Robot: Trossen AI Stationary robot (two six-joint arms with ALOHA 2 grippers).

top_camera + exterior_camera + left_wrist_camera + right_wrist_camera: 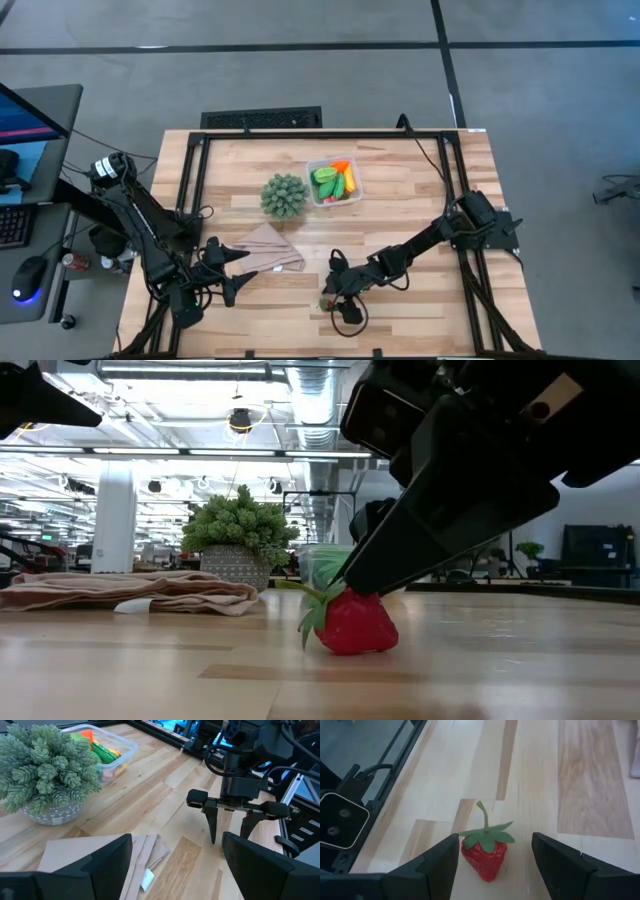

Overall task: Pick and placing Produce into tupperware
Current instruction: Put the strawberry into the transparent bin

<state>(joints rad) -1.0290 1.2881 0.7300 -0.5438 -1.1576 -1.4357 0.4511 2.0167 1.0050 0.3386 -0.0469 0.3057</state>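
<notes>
A red toy strawberry (485,860) with a green leafy cap lies on its side on the wood near the table's near edge (327,301). My right gripper (495,840) is open and low over it, one finger on each side, with a gap showing on only one side. The clear tupperware (335,182) stands toward the far side and holds green, orange, yellow and red produce (100,750). My left gripper (232,272) is open and waits beside the tan cloth's left corner.
A spiky green plant in a patterned pot (284,196) stands just left of the tupperware. The tan folded cloth (268,250) lies between the two grippers. A black frame (190,180) runs around the table's edges. Bare wood (400,190) lies between the strawberry and the tupperware.
</notes>
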